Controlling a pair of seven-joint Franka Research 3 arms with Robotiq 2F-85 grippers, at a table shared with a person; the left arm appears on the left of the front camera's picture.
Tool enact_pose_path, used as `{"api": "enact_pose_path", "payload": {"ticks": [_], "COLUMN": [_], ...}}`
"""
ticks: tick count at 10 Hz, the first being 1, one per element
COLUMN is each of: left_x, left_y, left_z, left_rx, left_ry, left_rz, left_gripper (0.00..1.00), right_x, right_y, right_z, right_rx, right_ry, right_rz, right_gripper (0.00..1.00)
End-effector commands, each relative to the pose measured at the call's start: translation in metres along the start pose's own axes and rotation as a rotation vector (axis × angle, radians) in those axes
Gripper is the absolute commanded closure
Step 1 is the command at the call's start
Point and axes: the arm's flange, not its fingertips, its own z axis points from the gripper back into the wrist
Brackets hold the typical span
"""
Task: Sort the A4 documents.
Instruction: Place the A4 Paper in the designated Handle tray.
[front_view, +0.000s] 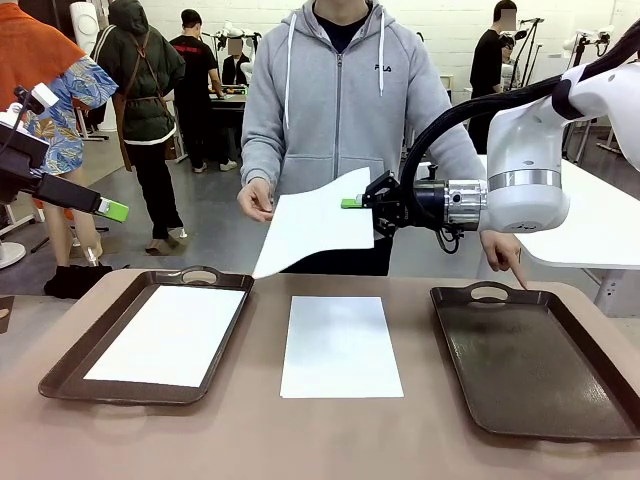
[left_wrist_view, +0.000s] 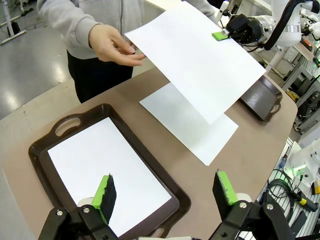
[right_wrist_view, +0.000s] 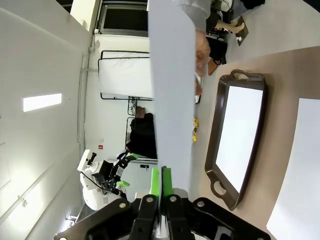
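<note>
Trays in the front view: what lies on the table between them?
One white sheet lies flat on the table between the left tray and the right tray, touching neither; the front view shows it.

white a4 documents (front_view: 341, 345); dark brown trays (front_view: 530, 370); tan table (front_view: 300, 440); grey hoodie (front_view: 300, 110); green pads (left_wrist_view: 106, 192).

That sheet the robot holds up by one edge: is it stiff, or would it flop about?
Probably floppy: pinched at one edge by the right gripper, the sheet sags toward its free lower corner. Likely very light too, since that small pinch seems to carry most of it.
</note>
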Motion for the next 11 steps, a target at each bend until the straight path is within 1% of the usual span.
{"api": "enact_pose_path", "payload": {"ticks": [1,8,9,11], "left_x": [0.000,0.000,0.000,0.000], "left_y": [0.000,0.000,0.000,0.000], "left_z": [0.000,0.000,0.000,0.000], "left_rx": [0.002,0.002,0.002,0.002], "left_ry": [-0.003,-0.003,-0.003,-0.003], "left_rz": [-0.002,-0.002,-0.002,-0.002], "left_gripper": [0.00,0.00,0.00,0.00], "right_x": [0.001,0.000,-0.014,-0.030], "right_y": [0.000,0.000,0.010,0.022], "right_z": [0.001,0.000,0.006,0.030], "right_rx": [-0.004,0.000,0.002,0.037], "right_ry": [-0.006,0.000,0.031,0.047], "right_rz": [0.000,0.000,-0.039,-0.089], "right_gripper": [1.00,0.99,0.99,0.99]}}
